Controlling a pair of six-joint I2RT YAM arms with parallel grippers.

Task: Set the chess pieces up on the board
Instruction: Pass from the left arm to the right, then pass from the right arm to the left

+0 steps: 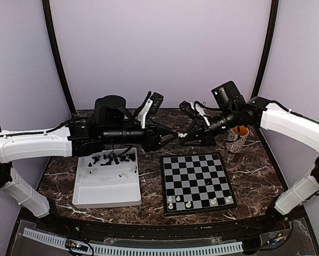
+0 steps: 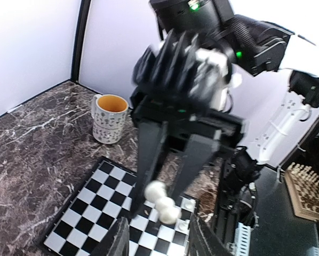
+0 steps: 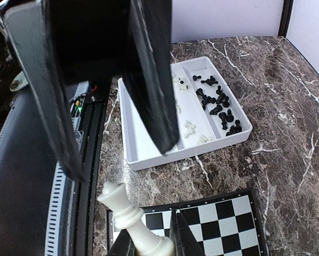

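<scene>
Step, apparently: mid-air handover. Right jaws pinch white piece (image 3: 128,221); left jaws spread, facing them. Next, likely: close left jaws on white piece.

The left arm (image 1: 34,144) and right arm (image 1: 293,125) wear smooth white shells on their long links, well behind each end effector, joined by black cylindrical housings. Towards the left end effector (image 1: 169,140) and right end effector (image 1: 187,136) most is matt black: ribbed blocks and long, flat, tapering fingers (image 2: 151,144). Thin black cables (image 1: 42,131) follow the shells. Two green lights (image 2: 191,6) glow just behind the right end effector.
</scene>
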